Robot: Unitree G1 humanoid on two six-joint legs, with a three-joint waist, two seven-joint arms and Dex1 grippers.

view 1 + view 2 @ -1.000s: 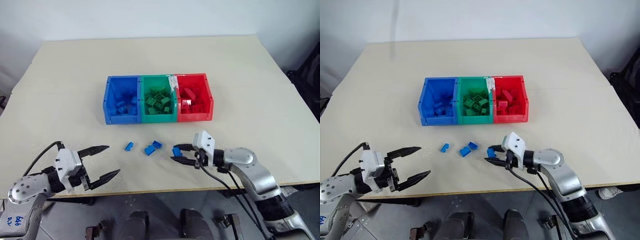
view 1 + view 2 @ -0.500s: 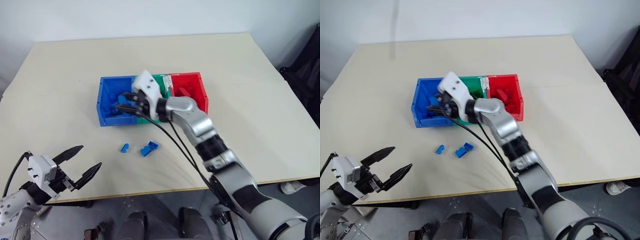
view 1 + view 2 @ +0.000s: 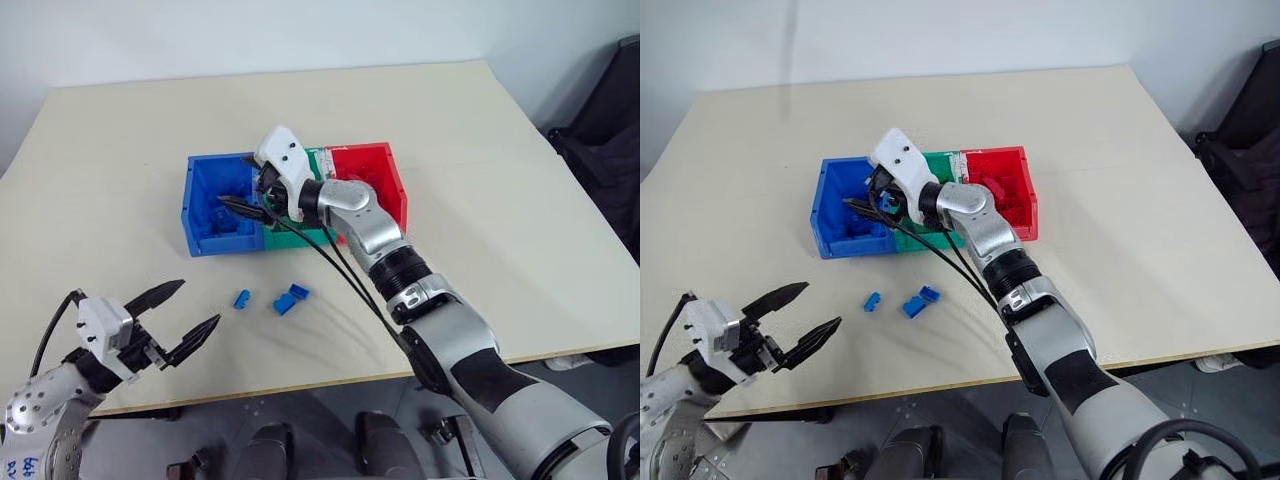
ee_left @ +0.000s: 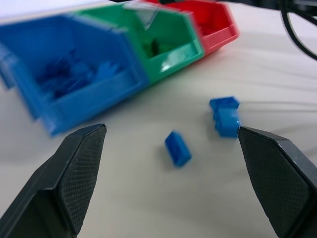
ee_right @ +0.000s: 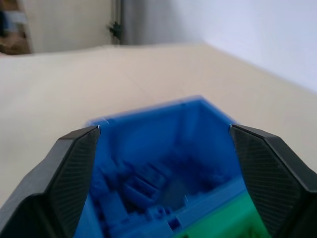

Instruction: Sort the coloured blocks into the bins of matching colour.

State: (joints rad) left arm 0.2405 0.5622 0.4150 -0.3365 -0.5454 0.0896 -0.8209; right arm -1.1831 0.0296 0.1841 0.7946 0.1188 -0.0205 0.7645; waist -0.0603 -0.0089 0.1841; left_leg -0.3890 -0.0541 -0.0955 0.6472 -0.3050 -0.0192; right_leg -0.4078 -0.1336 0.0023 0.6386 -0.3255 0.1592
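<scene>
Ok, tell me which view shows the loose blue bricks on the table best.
The left wrist view: the loose blue bricks lie close between that open left gripper's fingers, a single one and a touching pair. Both eye views show them as small specks before the bins.

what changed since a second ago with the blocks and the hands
The right hand carried a blue block from the table's front up over the blue bin and opened, letting it go. The left hand stayed open near the table edge, and three blue blocks stayed on the table.
</scene>
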